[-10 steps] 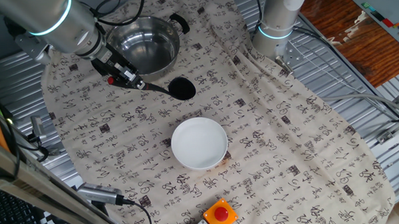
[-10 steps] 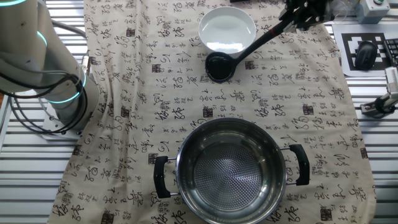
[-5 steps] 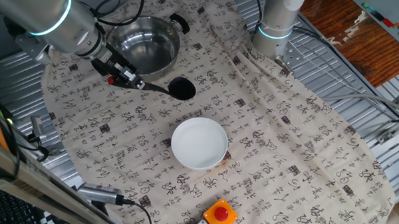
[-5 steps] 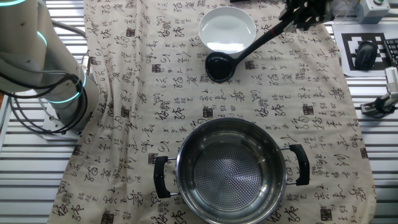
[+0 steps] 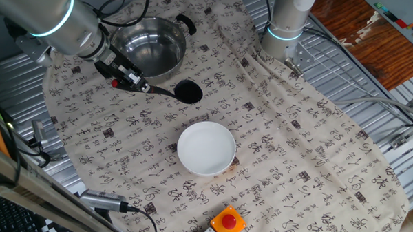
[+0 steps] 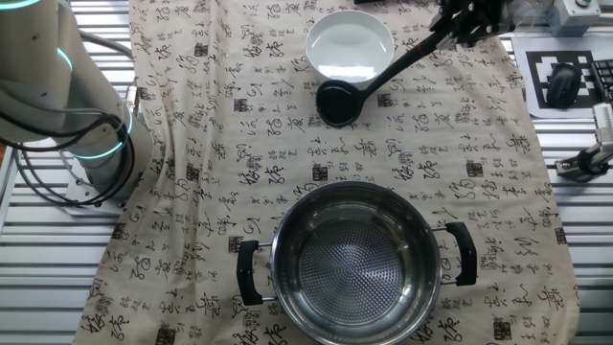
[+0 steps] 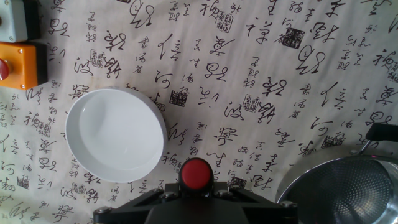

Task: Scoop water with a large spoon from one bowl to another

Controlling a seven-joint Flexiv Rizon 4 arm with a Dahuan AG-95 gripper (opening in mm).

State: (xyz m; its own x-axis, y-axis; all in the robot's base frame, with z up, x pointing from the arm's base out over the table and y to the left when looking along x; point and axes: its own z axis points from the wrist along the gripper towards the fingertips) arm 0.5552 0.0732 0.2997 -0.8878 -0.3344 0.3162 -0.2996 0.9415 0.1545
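Observation:
The large spoon is a black ladle; its cup (image 5: 187,92) hangs between the two bowls, and its thin handle (image 6: 402,61) slopes up to my gripper (image 5: 126,77), which is shut on it near the red end (image 7: 196,173). In the hand view only that red end shows, just above the gripper body. The white bowl (image 5: 206,148) (image 6: 350,44) (image 7: 115,134) holds clear water. The steel bowl-like pot (image 5: 149,46) (image 6: 356,264) (image 7: 339,190) with black side handles looks dry inside. In the other fixed view the ladle cup (image 6: 338,103) hangs just below the white bowl's rim.
A cloth printed with calligraphy (image 5: 283,148) covers the table. An orange box with a red button (image 5: 228,222) (image 7: 22,63) sits near the white bowl. A second arm's base (image 5: 288,23) (image 6: 91,125) stands at the cloth's edge. Slatted metal (image 5: 370,83) surrounds the cloth.

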